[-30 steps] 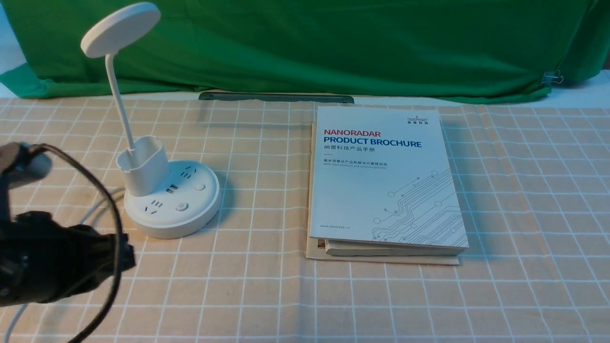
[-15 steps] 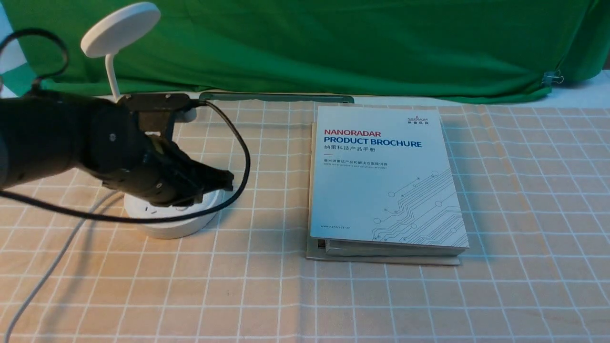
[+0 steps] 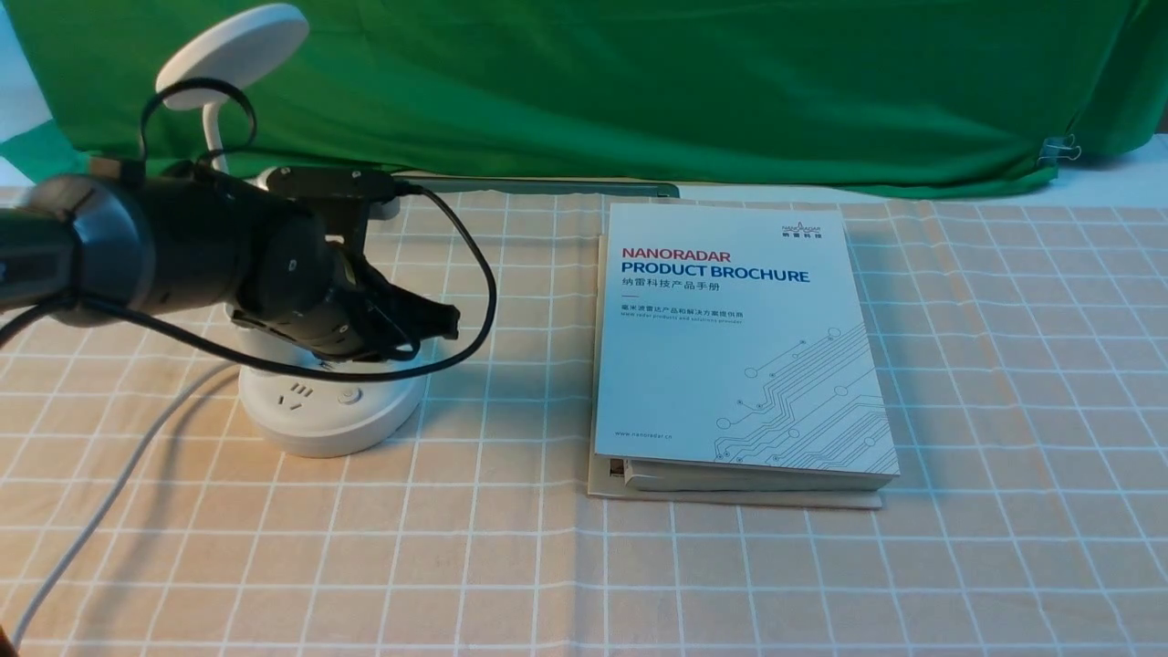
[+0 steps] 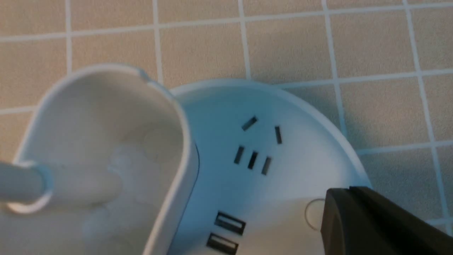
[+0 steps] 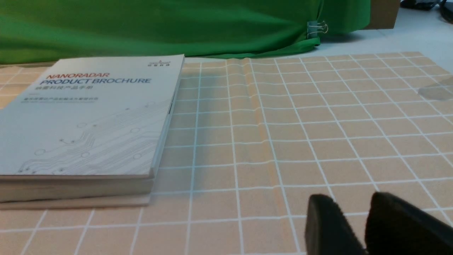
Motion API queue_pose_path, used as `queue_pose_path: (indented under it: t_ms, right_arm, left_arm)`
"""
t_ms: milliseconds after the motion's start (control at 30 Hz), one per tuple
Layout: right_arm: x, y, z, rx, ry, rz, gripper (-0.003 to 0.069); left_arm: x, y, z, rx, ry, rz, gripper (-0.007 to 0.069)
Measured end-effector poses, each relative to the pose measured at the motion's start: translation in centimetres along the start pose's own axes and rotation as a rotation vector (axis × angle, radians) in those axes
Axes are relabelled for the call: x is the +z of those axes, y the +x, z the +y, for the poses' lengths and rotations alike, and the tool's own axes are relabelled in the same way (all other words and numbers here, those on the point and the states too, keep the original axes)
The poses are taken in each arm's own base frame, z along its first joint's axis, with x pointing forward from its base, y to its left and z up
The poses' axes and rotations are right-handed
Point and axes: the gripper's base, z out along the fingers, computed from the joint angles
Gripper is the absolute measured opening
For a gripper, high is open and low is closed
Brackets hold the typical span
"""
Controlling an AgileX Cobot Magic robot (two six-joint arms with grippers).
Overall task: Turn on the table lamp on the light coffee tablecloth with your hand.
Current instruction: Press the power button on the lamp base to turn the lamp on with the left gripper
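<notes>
The white table lamp stands at the left on the light coffee tablecloth [image 3: 511, 547], with its disc head [image 3: 233, 46] up on the thin neck and its round base [image 3: 319, 415] below. My left gripper [image 3: 449, 324] hangs shut and empty just over the right part of the base. In the left wrist view its tip [image 4: 339, 194] overlaps a round button [image 4: 311, 212] on the base [image 4: 283, 170], next to the pen-cup [image 4: 106, 141]. Whether it touches the button I cannot tell. My right gripper [image 5: 348, 202] is slightly open and empty, low over the cloth.
A white "Nanoradar Product Brochure" book [image 3: 739, 347] lies in the middle of the cloth, and it also shows in the right wrist view [image 5: 88, 120]. The lamp's white cord [image 3: 100, 511] runs to the front left. A green backdrop cloth [image 3: 639, 82] hangs behind.
My left arm swung from the front left down over the lamp base. In the last half second the gripper shifted slightly, uncovering the front socket and front button.
</notes>
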Motion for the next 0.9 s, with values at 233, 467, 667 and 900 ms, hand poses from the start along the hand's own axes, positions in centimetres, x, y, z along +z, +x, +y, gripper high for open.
queue_pose_path:
  t_ms: [233,467,667,900]
  right_arm:
    - [0.0,0.0,0.0,0.0,0.0,0.0,0.0238]
    - [0.0,-0.01,0.0,0.0,0.0,-0.001,0.0238]
    - [0.0,0.0,0.0,0.0,0.0,0.0,0.0238]
    - [0.0,0.0,0.0,0.0,0.0,0.0,0.0238]
  left_arm:
    - [0.4,-0.08,-0.04,-0.005,0.004,-0.019,0.0021]
    - [0.62,0.1,0.03,-0.017,-0.004,-0.005,0.0021]
    - [0.98,0.32,0.07,-0.037,-0.008,0.009,0.0021]
    - [0.97,0.32,0.08,-0.044,-0.01,0.011,0.0021]
